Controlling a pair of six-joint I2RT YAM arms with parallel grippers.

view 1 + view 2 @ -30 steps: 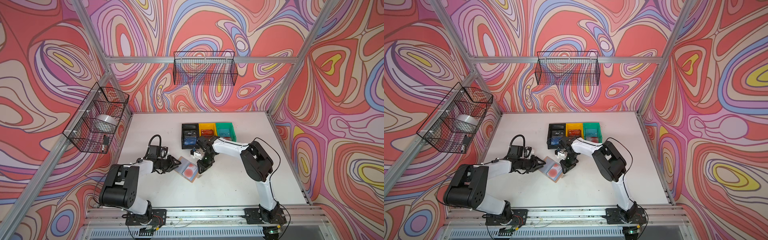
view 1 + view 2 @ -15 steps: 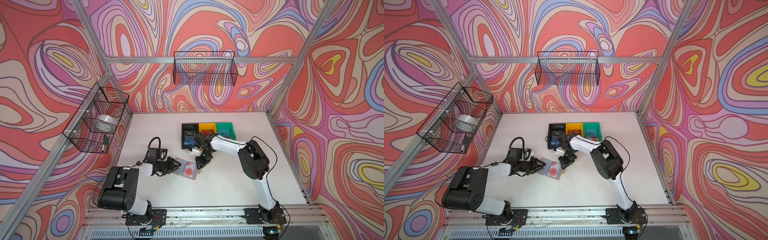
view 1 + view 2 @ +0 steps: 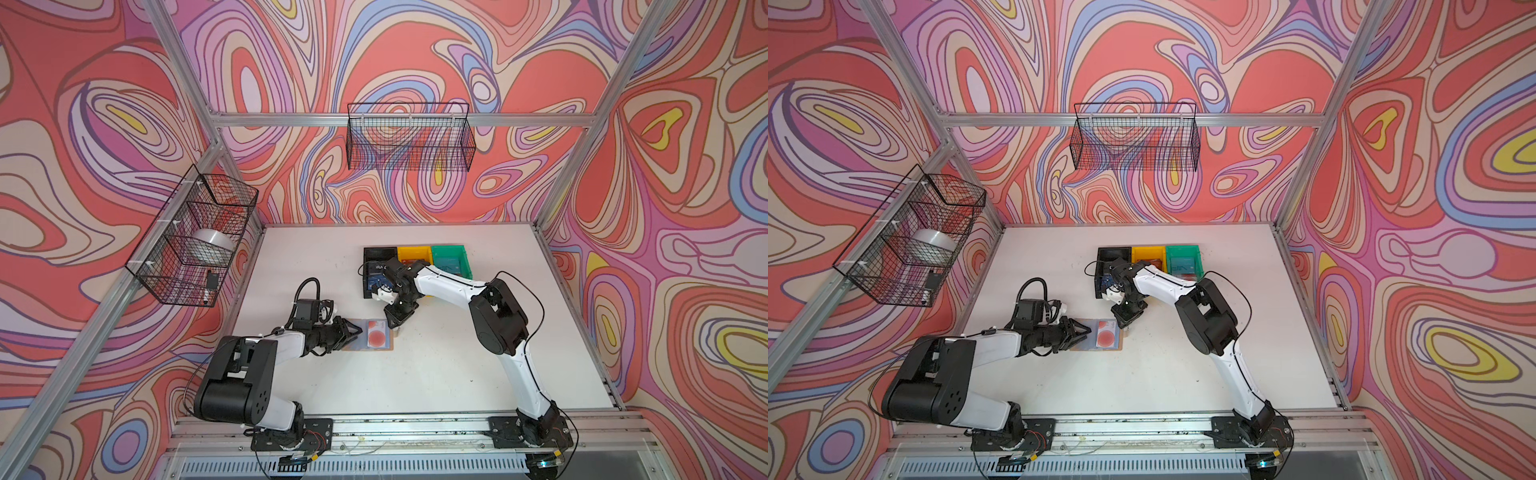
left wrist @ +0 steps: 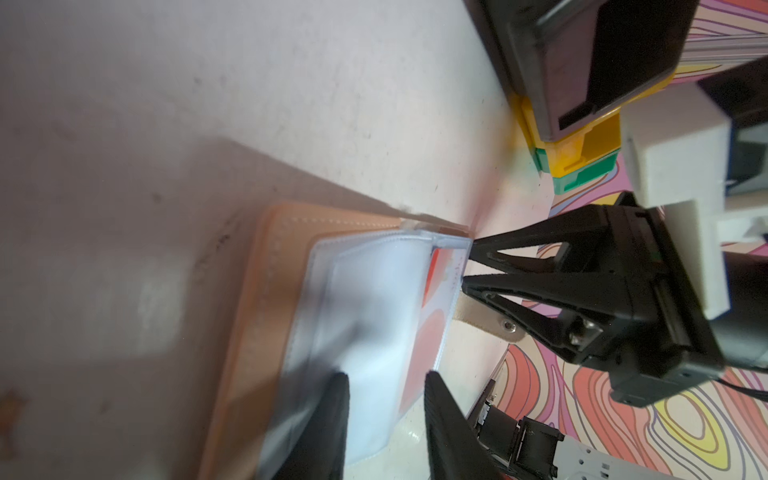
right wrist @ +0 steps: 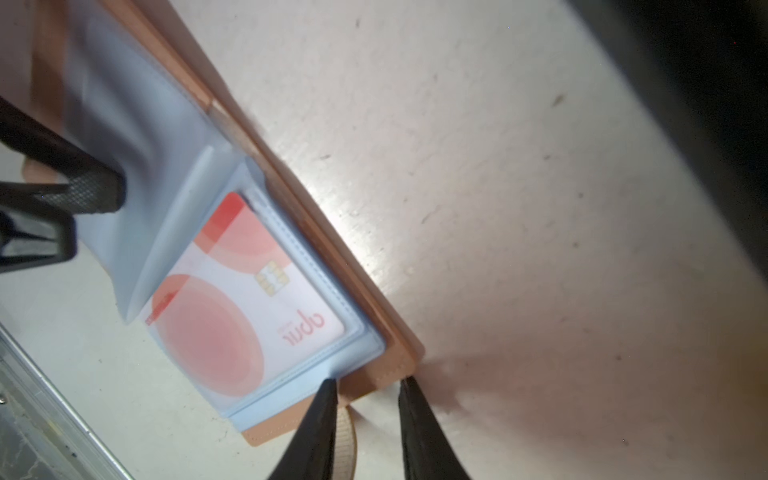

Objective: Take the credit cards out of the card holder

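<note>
White table [image 3: 457, 374] in the swirl-walled cell. The card holder [image 4: 266, 291] lies open and flat near the front middle, between the two arms. The pale card [image 5: 249, 299] with the red circle sits in the top clear sleeve, fully in as far as I can see. The left gripper [image 4: 386, 376] is on the holder's other half, jaws part-way apart astride the loose sleeve pages [image 5: 137, 166], which bulge up around one finger; can't tell if it pinches them or only pins them. The right gripper [image 5: 368, 384] is down at the holder corner nearest the bins, jaws a small gap apart and empty, tips at the sleeve edge, snap tab [image 4: 486, 324] right by them. A dark card [image 3: 374, 272] marked VIP and a blue card lie in the black bin [image 3: 378, 249], and what looks like a red card [image 3: 1153, 264] in the yellow bin [image 3: 413, 248]. So I read this as the last card: holder braced, right side lining up for the pull. The next move needs a pinch on the card edge alone, not sleeve plus cover, and the left side must stop the holder sliding. Unclear: which edge the sleeve opens on, and whether more cards sit under the folded pages. The green bin [image 3: 451, 249] holds something flat I can't read, and the right arm covers part of the black and yellow bins.
</note>
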